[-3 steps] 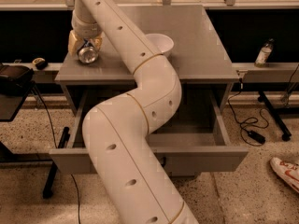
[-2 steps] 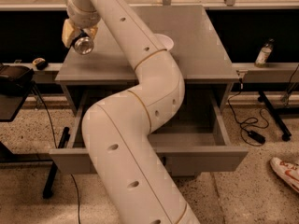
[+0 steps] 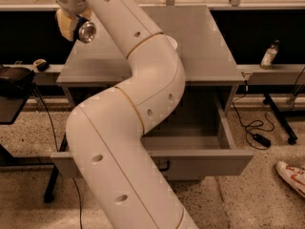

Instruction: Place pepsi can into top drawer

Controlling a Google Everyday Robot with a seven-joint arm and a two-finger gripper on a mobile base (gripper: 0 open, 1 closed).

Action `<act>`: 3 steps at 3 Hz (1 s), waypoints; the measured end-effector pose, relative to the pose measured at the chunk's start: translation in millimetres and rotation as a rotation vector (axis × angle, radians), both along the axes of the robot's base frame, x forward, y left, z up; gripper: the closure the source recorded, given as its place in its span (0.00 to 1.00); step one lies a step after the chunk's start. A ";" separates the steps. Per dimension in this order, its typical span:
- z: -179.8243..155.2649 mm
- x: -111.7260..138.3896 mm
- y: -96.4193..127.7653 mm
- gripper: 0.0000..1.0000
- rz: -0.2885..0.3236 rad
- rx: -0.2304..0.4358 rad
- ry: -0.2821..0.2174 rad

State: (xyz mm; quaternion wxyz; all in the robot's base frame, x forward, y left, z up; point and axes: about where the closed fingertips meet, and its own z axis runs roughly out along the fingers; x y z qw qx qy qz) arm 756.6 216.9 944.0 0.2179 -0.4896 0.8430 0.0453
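My gripper (image 3: 76,28) is at the upper left, above the left rear corner of the grey cabinet top (image 3: 205,46). It is shut on the pepsi can (image 3: 87,31), which is held sideways in the air with its round silver end facing the camera; its blue side is hidden. The top drawer (image 3: 205,160) is pulled open below the cabinet top, its flat front panel nearest the camera. My white arm crosses the left half of the drawer and hides most of its handle and inside.
A white bowl (image 3: 173,43) peeks out behind my arm on the cabinet top. A bottle (image 3: 269,55) stands on a ledge at the right. A black cable (image 3: 255,136) and a shoe (image 3: 291,175) lie on the floor at the right. Dark equipment (image 3: 14,82) sits at the left.
The gripper has risen with the can off the cabinet top and moved left and up. The drawer has stayed open.
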 end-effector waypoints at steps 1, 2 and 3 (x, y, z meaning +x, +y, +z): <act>-30.1 -3.4 -4.3 1.00 0.120 -0.230 -0.002; -2.0 -20.0 -40.6 1.00 0.228 -0.372 -0.037; 29.1 -27.2 -66.9 1.00 0.244 -0.395 -0.099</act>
